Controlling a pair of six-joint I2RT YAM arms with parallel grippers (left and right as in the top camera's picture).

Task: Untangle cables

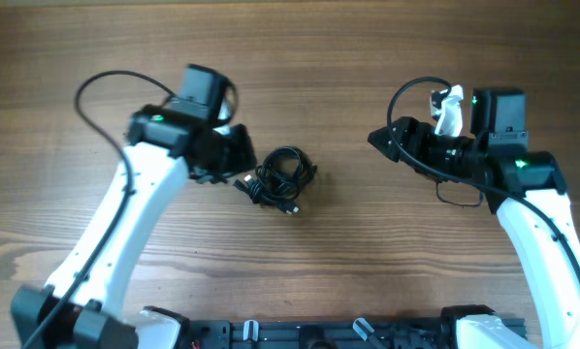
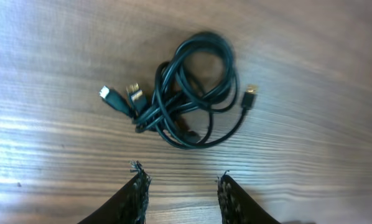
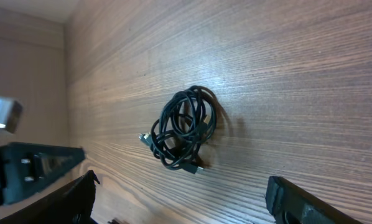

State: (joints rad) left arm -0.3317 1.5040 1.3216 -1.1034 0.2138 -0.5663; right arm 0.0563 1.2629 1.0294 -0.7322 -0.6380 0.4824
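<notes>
The cables (image 1: 280, 178) lie in a loose black tangle with small plug ends on the wooden table, near the middle. They also show in the left wrist view (image 2: 189, 93) and in the right wrist view (image 3: 183, 127). My left gripper (image 1: 240, 160) is just left of the tangle, close to it; its fingers (image 2: 181, 186) are open and empty, well above the cords. My right gripper (image 1: 379, 138) is to the right of the tangle, well apart from it; its fingers (image 3: 180, 193) are spread wide and empty.
The wooden table (image 1: 329, 252) runs all round the tangle. The robot's own thicker black wires (image 1: 406, 92) loop above the left arm (image 1: 96, 87) and the right arm. A dark rail (image 1: 319, 334) runs along the front edge.
</notes>
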